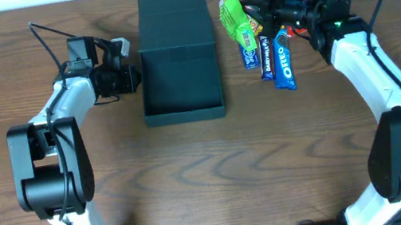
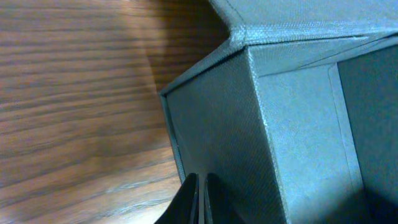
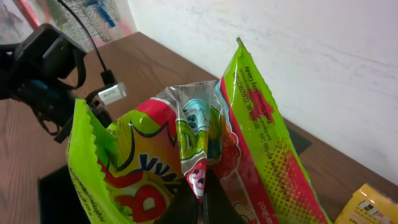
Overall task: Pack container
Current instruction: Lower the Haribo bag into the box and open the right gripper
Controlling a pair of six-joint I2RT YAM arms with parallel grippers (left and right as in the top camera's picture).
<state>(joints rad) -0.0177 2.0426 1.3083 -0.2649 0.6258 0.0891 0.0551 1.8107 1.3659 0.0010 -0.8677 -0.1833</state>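
Note:
The dark teal container [image 1: 183, 103] stands open at the table's middle back, its flap lid [image 1: 173, 16] laid back behind it. My left gripper [image 1: 133, 76] is at its left wall; the left wrist view shows its fingers [image 2: 201, 202] shut against the wall [image 2: 224, 130]. My right gripper [image 1: 263, 7] is shut on a green and red snack packet [image 3: 205, 155], holding it just right of the container. That packet also shows in the overhead view [image 1: 235, 12].
Blue Oreo packets [image 1: 282, 59] and another blue packet [image 1: 251, 52] lie right of the container. More snacks lie behind, including a yellow packet [image 3: 373, 208]. A white wall runs along the table's back edge.

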